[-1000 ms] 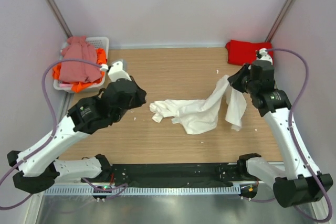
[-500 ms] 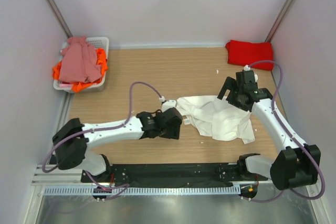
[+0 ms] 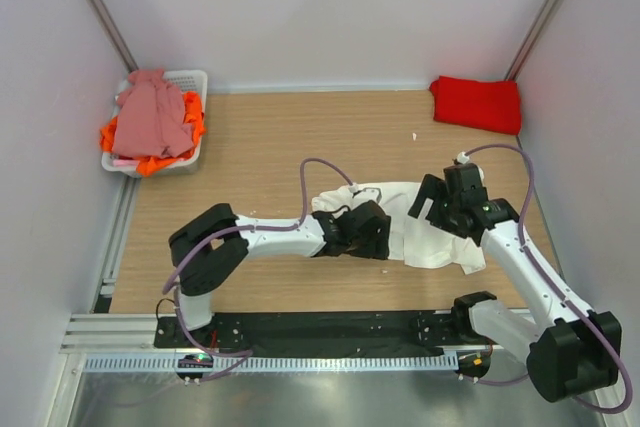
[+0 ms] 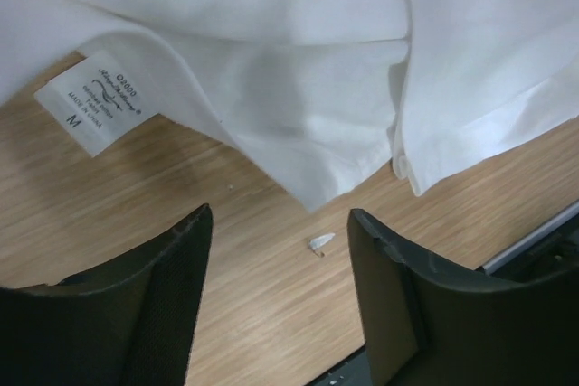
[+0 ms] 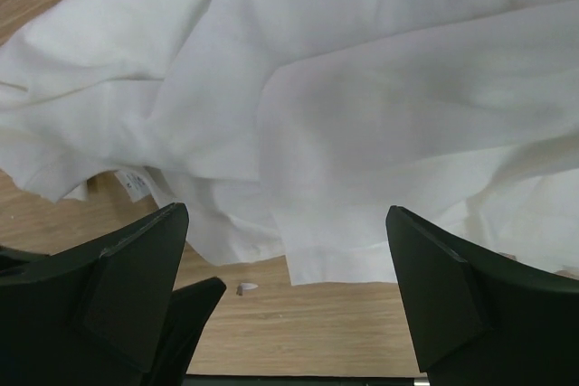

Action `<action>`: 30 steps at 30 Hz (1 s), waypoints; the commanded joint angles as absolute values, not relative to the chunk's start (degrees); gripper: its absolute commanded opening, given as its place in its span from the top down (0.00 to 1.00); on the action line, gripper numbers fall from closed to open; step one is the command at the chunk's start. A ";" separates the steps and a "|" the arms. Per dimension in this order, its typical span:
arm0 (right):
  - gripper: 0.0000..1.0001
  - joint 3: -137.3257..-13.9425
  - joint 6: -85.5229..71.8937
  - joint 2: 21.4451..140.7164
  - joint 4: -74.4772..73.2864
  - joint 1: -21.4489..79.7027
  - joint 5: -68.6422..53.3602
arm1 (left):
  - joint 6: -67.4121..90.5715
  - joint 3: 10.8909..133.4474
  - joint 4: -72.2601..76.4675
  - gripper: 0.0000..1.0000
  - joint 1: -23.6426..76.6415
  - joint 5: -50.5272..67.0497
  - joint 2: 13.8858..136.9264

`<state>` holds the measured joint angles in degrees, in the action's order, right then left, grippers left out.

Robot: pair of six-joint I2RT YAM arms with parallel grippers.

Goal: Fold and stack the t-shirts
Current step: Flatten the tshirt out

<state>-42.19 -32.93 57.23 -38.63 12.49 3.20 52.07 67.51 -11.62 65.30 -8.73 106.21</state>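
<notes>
A white t-shirt [image 3: 418,229] lies crumpled on the wooden table, right of centre. My left gripper [image 3: 370,232] hovers at its near edge, open and holding nothing. In the left wrist view the open gripper [image 4: 280,214] frames bare wood, with the white t-shirt's [image 4: 298,79] hem and size label [image 4: 99,101] just beyond. My right gripper [image 3: 440,209] hangs over the shirt's right part, wide open. In the right wrist view that gripper [image 5: 285,214] is empty above the white cloth [image 5: 362,115]. A folded red t-shirt [image 3: 476,104] lies at the back right corner.
A white slotted basket [image 3: 192,78] at the back left holds a dusty pink shirt [image 3: 148,119] on top of an orange one [image 3: 192,117]. A tiny white scrap [image 4: 320,241] lies on the wood near the left fingers. The black rail [image 3: 330,329] runs along the near edge.
Both grippers have opened and let go of the white t-shirt, which was hanging and now lies on the table. The left arm swept right to it; the right arm dropped nearer.
</notes>
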 commanded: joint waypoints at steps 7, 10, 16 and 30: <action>0.03 -42.54 -36.30 58.18 -36.65 16.78 4.22 | 52.03 71.20 -5.54 1.00 63.20 -5.97 112.07; 0.03 -42.80 -37.17 58.27 -36.91 18.54 5.27 | 53.78 63.94 -5.89 1.00 58.64 -8.52 107.16; 0.10 -43.15 -44.29 63.45 -37.53 34.52 12.65 | 52.74 53.09 -5.53 1.00 45.19 -8.70 94.50; 0.31 -53.76 -49.92 79.44 -37.88 54.22 19.24 | 53.09 45.45 -0.18 1.00 38.85 -5.63 92.99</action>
<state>-46.70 -48.07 77.73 -38.87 51.27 15.25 53.56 46.46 -3.46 38.98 -6.50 93.45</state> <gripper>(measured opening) 0.689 0.004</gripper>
